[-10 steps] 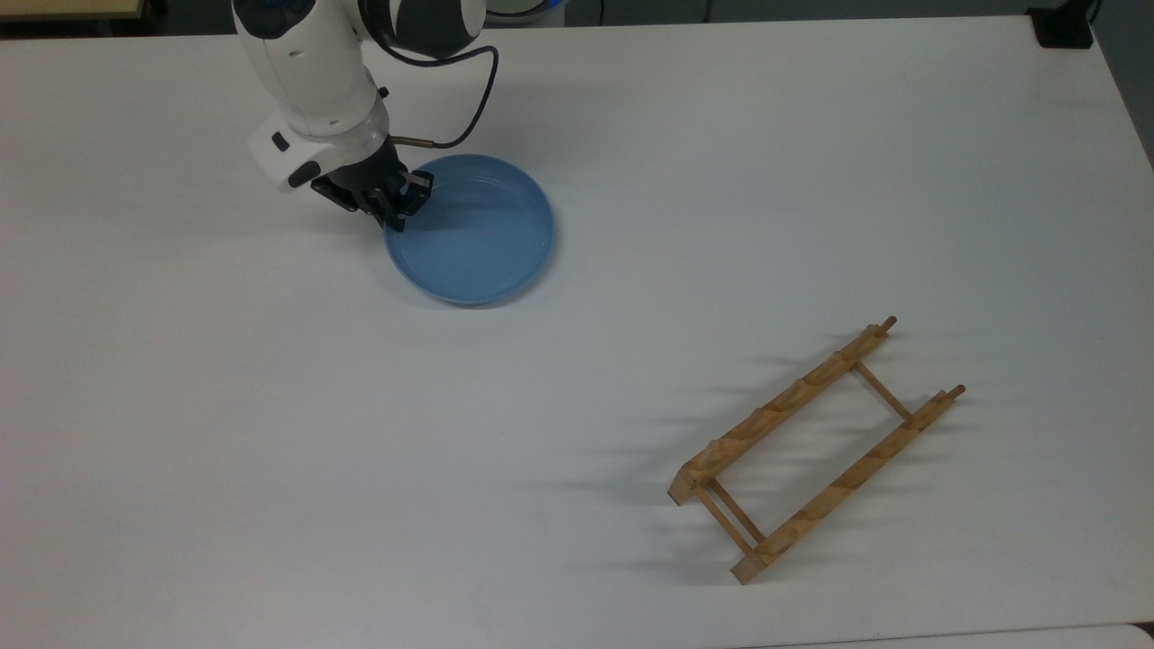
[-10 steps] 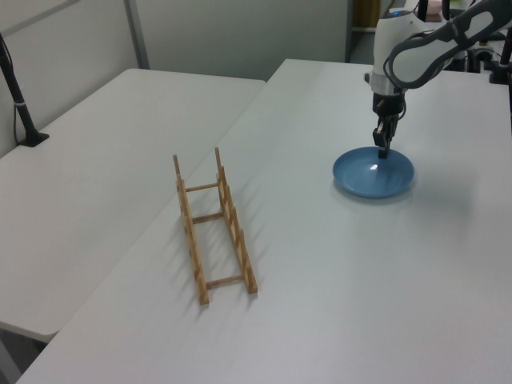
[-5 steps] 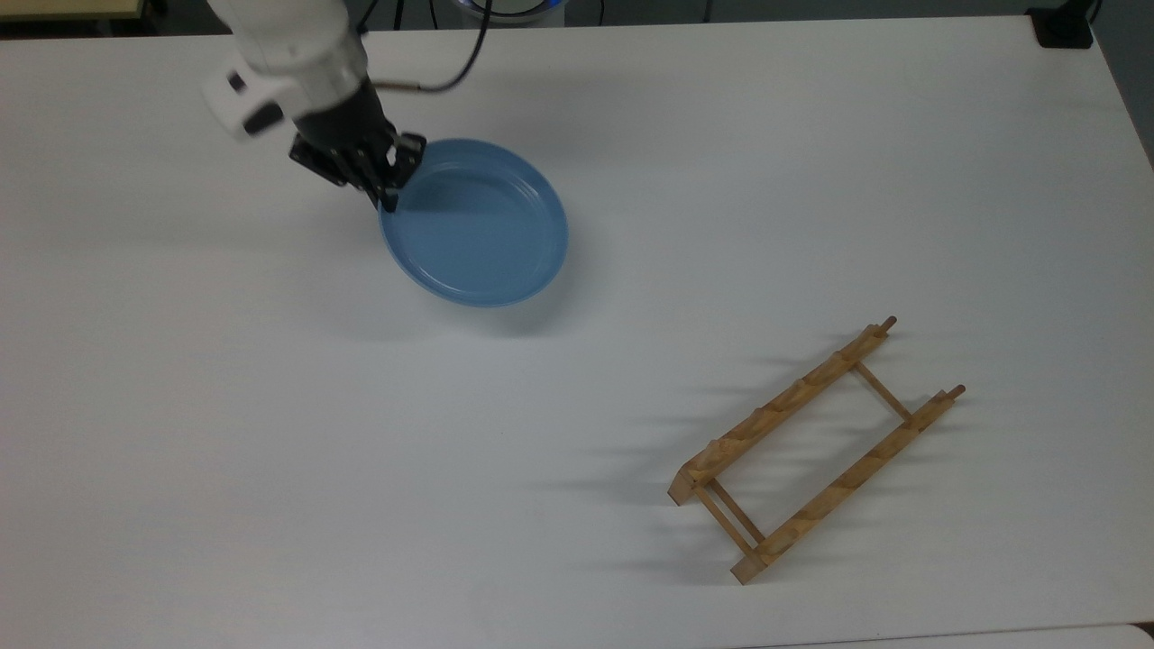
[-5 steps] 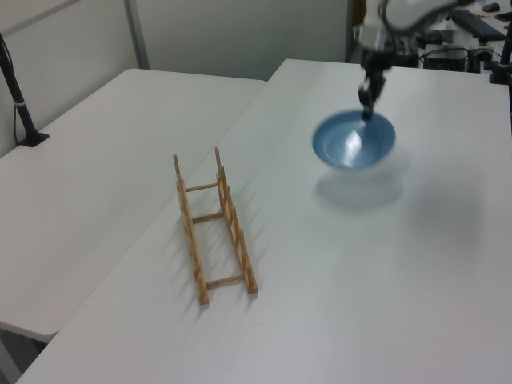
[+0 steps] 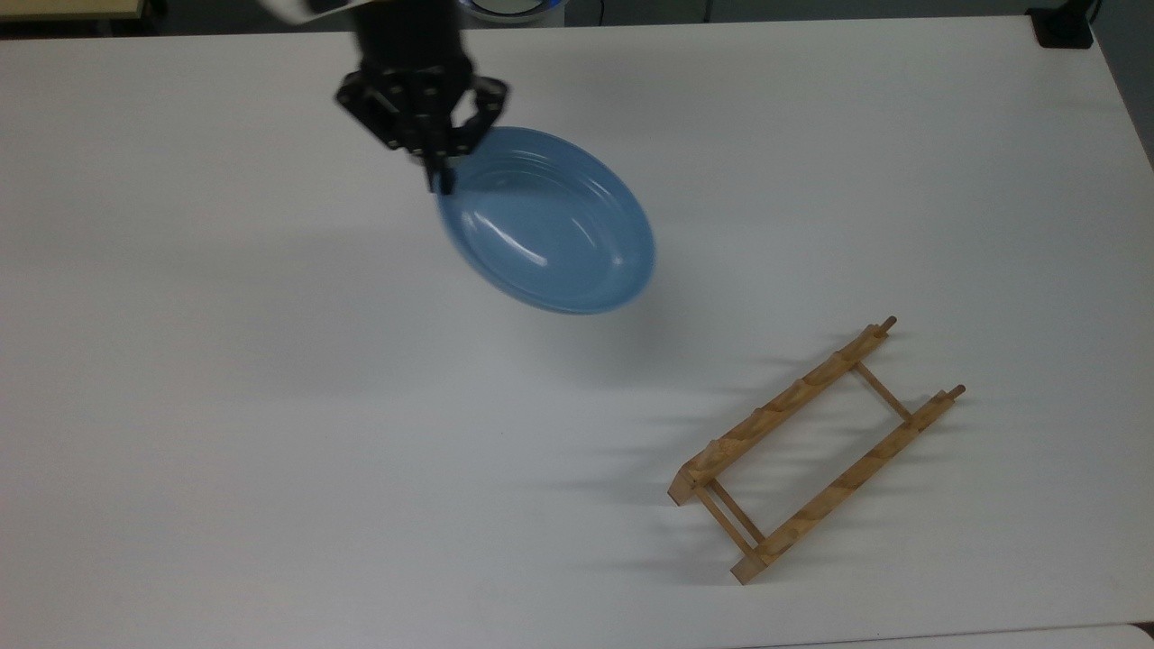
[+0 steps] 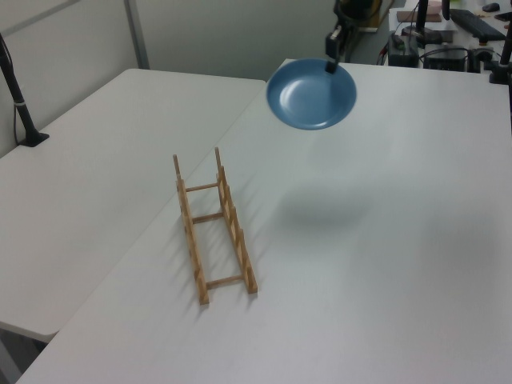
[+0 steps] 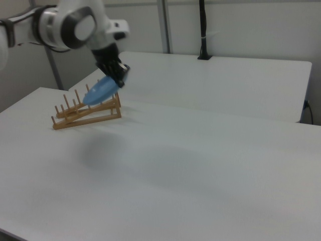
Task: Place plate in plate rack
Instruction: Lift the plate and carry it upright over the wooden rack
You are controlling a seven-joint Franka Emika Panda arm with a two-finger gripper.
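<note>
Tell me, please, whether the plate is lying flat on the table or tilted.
Tilted and off the table. The tool holds the light-blue plate by its rim, the far edge hanging lower, its shadow apart on the table.

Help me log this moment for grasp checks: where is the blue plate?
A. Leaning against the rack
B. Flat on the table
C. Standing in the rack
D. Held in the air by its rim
D: the gripper pinches the plate at its rim, tilted above its shadow on the table, apart from the rack.
</note>
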